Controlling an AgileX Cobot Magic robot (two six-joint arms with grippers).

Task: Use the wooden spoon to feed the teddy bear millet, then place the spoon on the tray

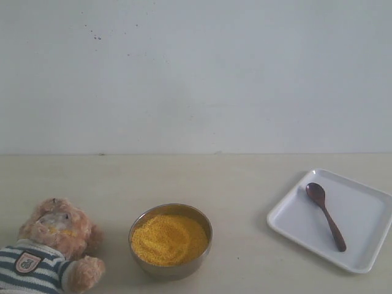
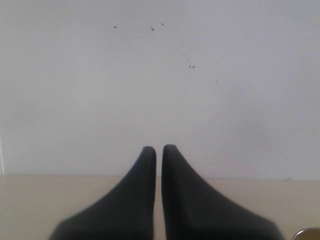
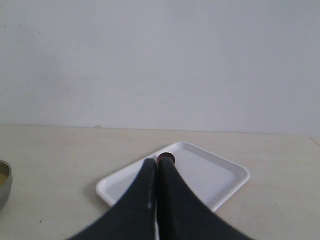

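Observation:
The teddy bear sits at the near left in its striped shirt. A steel bowl heaped with yellow millet stands beside it. The wooden spoon lies loose on the white tray at the right, its oval bowl toward the wall. Neither gripper shows in the exterior view. My left gripper is shut on nothing and faces the wall. My right gripper is shut and empty, hovering back from the tray. Only the spoon's bowl peeks past its fingertips.
A plain white wall rises behind the beige table. The steel bowl's rim shows at the edge of the right wrist view and its edge in a corner of the left wrist view.

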